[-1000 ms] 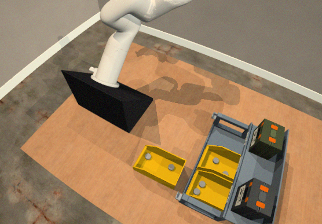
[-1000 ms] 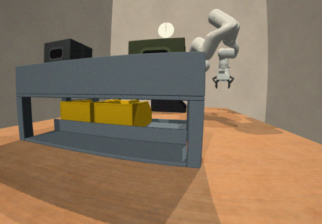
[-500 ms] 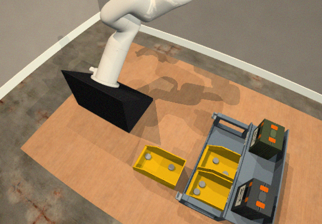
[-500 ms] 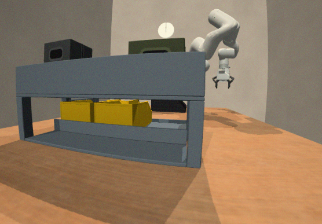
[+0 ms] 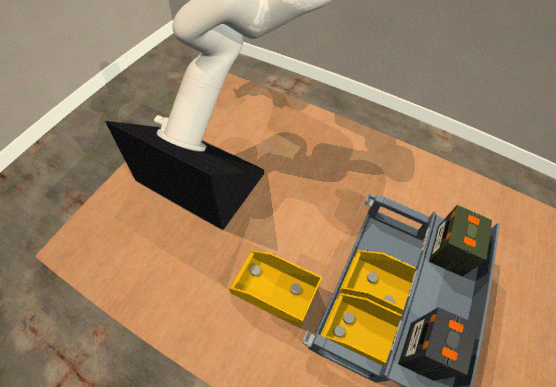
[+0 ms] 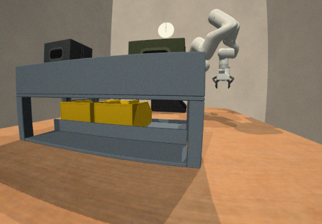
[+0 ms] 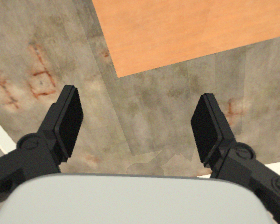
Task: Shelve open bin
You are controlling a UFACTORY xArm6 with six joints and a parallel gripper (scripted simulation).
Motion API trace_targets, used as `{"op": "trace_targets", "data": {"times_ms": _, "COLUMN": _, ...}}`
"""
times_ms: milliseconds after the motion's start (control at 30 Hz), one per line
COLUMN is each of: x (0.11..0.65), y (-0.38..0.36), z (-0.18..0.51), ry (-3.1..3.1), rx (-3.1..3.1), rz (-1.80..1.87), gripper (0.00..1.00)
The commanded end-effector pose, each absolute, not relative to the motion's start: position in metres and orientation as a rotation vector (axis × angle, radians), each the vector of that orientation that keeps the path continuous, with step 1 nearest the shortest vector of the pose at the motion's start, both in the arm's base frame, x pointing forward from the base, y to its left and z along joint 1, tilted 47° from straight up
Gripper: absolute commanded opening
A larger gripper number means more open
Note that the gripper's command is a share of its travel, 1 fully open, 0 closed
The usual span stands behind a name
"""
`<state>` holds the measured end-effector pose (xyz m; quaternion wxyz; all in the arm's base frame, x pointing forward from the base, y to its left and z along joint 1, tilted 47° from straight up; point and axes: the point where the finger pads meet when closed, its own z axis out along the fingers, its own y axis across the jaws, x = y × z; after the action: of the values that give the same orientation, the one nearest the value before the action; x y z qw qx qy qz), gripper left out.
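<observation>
A yellow open bin [image 5: 276,285] with two grey round parts in it lies on the wooden table, left of the grey shelf [image 5: 405,289]. Two more yellow bins [image 5: 378,277] [image 5: 359,325] stand side by side in the shelf's row; they also show in the exterior view [image 6: 105,112]. The free place [image 5: 395,231] is at the far end of the row, next to them. My gripper [image 6: 222,82] hangs high in the air, far from the bins, open and empty. In the wrist view its fingers stand wide over the floor and a table corner.
A green box [image 5: 461,239] and a dark grey box [image 5: 439,341] stand on the shelf's upper board. The arm's black base [image 5: 185,169] stands at the table's far left. The arm [image 5: 220,34] rises above it.
</observation>
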<state>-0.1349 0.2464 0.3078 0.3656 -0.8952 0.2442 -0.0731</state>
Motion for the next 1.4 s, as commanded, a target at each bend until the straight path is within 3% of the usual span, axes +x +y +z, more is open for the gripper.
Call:
{"op": "trace_targets", "data": {"times_ms": 0, "x": -0.135, "y": 0.247, "z": 0.309, "ry": 0.628, "rx": -2.301, "rz": -0.185, "gripper": 1.00}}
{"op": "trace_targets", "data": {"times_ms": 667, "x": -0.135, "y": 0.247, "z": 0.309, "ry": 0.628, "rx": -2.301, "rz": -0.185, "gripper": 1.00}}
{"op": "trace_targets", "data": {"times_ms": 833, "x": -0.085, "y": 0.268, "z": 0.309, "ry": 0.866, "rx": -2.235, "rz": -0.282, "gripper": 1.00}}
{"op": "trace_targets", "data": {"times_ms": 1233, "x": -0.085, "y": 0.268, "z": 0.309, "ry": 0.866, "rx": -2.235, "rz": -0.282, "gripper": 1.00}}
{"op": "trace_targets", "data": {"times_ms": 1367, "x": -0.042, "y": 0.276, "z": 0.309, "ry": 1.053, "rx": -2.166, "rz": -0.358, "gripper": 1.00}}
